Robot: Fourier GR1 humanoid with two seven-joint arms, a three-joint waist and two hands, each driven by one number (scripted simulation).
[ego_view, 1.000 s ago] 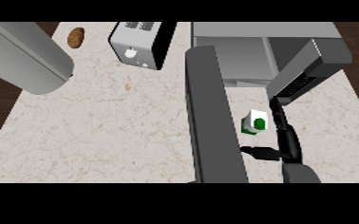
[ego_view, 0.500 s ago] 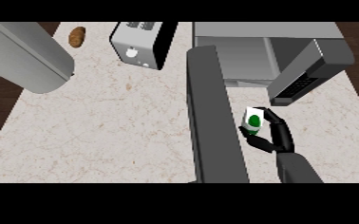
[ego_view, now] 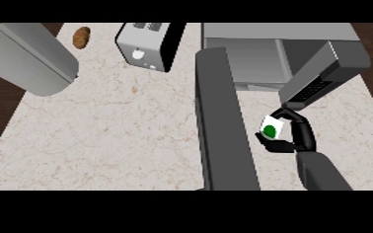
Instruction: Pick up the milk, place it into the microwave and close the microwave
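Milk, a small white carton with a green round mark (ego_view: 272, 128), sits at the lower right of the frame, clasped in the robot's right hand (ego_view: 291, 137), between the long dark grey open microwave door (ego_view: 222, 123) and the grey microwave body (ego_view: 291, 59) at the upper right. The likeliest trouble, as I judge it, is the carton clipping the door edge or the dark control panel (ego_view: 320, 81) just above the hand on its way toward the cavity, since the gap there looks narrow; it could tilt or slip in the fingers. The black fingers and thumb are curled round the carton, partly hiding it. The left hand does not show; only a broad grey rounded object stands at the upper left.
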